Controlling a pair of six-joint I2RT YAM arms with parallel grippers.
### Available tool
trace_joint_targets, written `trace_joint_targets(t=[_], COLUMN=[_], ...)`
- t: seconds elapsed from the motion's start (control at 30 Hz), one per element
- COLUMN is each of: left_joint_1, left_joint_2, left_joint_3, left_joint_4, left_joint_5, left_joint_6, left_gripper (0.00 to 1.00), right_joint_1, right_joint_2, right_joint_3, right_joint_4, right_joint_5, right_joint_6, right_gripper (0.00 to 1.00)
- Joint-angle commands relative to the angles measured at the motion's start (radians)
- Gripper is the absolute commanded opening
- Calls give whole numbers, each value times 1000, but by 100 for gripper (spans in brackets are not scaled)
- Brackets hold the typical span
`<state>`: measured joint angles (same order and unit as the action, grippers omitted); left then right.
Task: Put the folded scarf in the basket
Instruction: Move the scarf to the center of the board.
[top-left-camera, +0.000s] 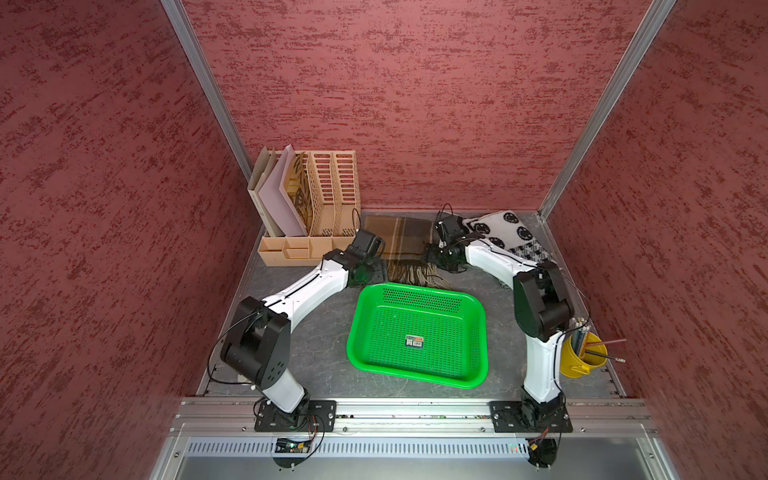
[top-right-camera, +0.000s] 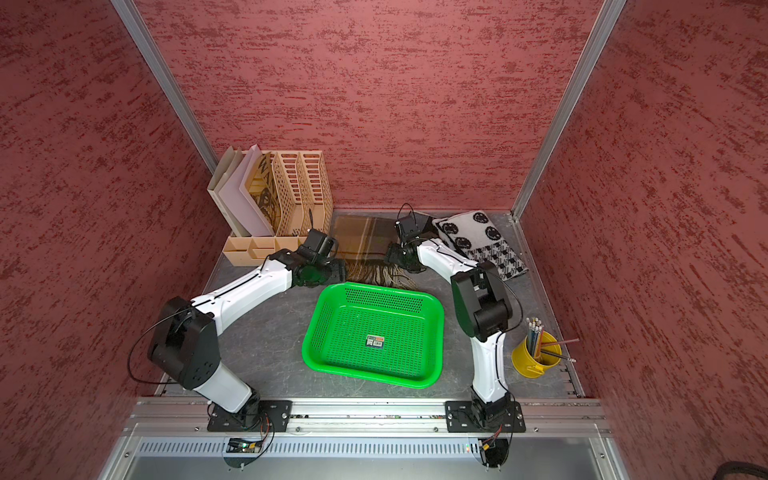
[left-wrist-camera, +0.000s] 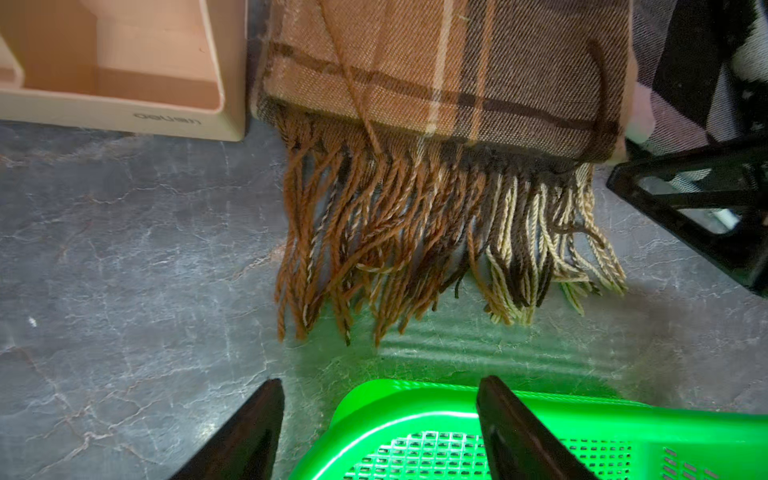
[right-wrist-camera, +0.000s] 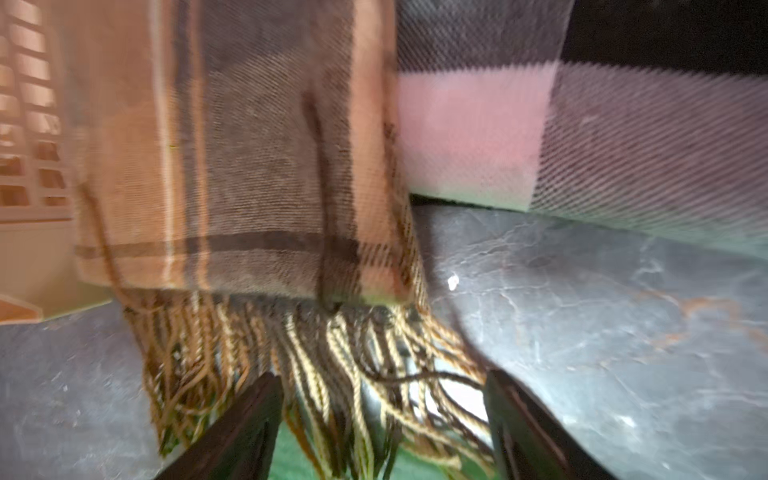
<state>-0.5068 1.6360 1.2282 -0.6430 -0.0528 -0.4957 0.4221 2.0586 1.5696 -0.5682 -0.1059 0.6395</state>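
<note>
The left claw (left-wrist-camera: 380, 432) stands spread and empty above the grey marbled bench (left-wrist-camera: 124, 257), just over the rim of the shallow bright green perforated plastic basket (top-left-camera: 417, 332), short of the fringe. The right claw (right-wrist-camera: 384, 432) is likewise parted, gripping nothing; fringe strands lie between its fingers (right-wrist-camera: 232, 428), though the blurred wrist view leaves contact uncertain. The folded brown plaid woollen scarf (top-left-camera: 401, 237) lies flat at the back of the bench, outside the basket, between the tan slotted plastic file organizer (top-left-camera: 316, 199) and a black-and-white patterned folded textile (top-left-camera: 511, 237).
</note>
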Motion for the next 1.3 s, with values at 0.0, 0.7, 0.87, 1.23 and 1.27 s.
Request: trace_joint_targets(t=[0.0, 0.7, 0.87, 1.23, 1.27], left_joint_1=[-11, -36, -29, 36, 49], left_joint_2=[26, -99, -110, -103, -101], left_joint_3=[27, -1, -10, -54, -61], left_joint_4=[-11, -17, -15, 21, 29], left_joint_5=[-23, -157, -152, -100, -88], left_joint_6=[15, 22, 23, 14, 15], left_gripper=[77, 80, 80, 83, 84], right_joint_1=[-3, -27, -25, -5, -5], right_joint_2=[36, 231, 223, 63, 44], right_joint_3=[44, 172, 173, 12, -12], right_joint_4=[16, 103, 115, 118, 113], right_joint_5=[-21, -196, -216, -292, -294], right_joint_6=[71, 136, 129, 16, -4], right_gripper=[85, 69, 34, 2, 0])
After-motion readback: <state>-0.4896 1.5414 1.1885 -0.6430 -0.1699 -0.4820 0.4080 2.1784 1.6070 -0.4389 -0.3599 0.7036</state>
